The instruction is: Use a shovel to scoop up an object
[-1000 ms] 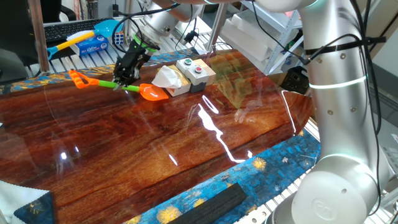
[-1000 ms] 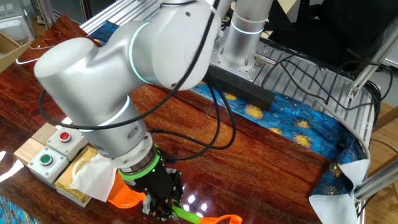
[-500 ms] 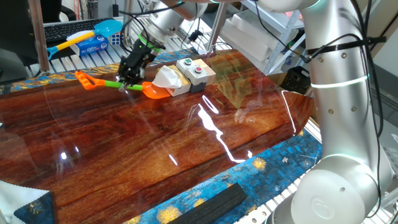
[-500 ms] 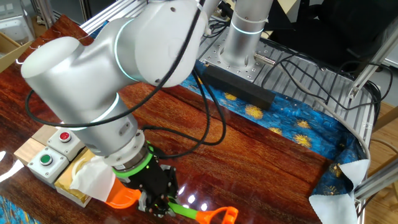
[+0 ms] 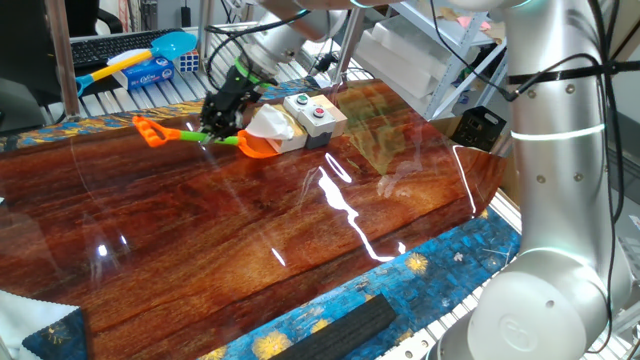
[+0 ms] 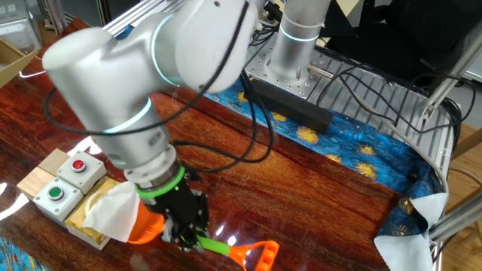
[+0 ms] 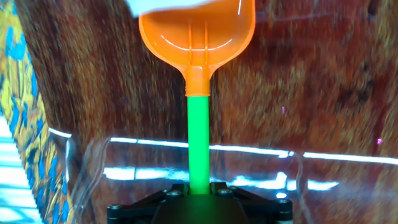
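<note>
My gripper [image 5: 222,118] is shut on the lime-green shaft of the shovel [image 5: 190,135], which lies nearly level just above the table. The orange blade [image 5: 258,147] is held up beside the top of the object [image 5: 268,126], a tan box with crumpled white tissue sticking out. The orange D-handle [image 5: 148,129] points left, away from the box. From the other side, the gripper [image 6: 183,235] grips the shovel [image 6: 216,246] with its blade tucked under the tissue of the object [image 6: 113,209]. In the hand view the shovel [image 7: 199,87] runs straight ahead, with white tissue at the blade's tip.
A grey box with red and green buttons [image 5: 312,114] stands right behind the tan box. A blue scoop with a yellow handle [image 5: 135,58] and a tissue pack lie on the rack at the back left. A black bar [image 5: 330,328] lies on the blue cloth at the front edge.
My gripper has carried the shovel to the right, toward the tan box. The blade has gone from short of the box to pushing in under its tissue. The grip on the shaft is unchanged.
</note>
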Available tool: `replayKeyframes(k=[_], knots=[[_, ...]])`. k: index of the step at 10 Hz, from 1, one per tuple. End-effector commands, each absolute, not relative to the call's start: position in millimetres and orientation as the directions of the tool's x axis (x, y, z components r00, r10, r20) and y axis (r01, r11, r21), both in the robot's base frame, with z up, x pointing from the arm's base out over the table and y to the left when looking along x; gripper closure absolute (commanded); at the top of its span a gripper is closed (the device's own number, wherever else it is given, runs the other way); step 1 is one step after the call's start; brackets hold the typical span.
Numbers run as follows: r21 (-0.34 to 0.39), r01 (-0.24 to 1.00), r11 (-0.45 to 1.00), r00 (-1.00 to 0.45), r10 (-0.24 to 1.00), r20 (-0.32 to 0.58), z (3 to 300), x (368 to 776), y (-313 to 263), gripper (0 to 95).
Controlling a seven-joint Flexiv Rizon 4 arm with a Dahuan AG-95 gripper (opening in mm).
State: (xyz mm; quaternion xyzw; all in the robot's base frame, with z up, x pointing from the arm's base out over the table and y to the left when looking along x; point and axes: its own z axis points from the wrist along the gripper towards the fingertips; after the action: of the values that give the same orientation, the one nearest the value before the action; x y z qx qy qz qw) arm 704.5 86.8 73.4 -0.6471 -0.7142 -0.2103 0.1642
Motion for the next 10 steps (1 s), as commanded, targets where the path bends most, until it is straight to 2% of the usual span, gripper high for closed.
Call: replayKeyframes(k=[1,6,10], knots=[[0.124,0.986,0.111,-0.157,0.874,0.461,67,703,74,95.0],[0.165,0.974,0.158,-0.214,0.881,0.421,63,703,62,95.0],[0.16,0.973,0.167,-0.216,0.903,0.371,62,703,66,95.0]])
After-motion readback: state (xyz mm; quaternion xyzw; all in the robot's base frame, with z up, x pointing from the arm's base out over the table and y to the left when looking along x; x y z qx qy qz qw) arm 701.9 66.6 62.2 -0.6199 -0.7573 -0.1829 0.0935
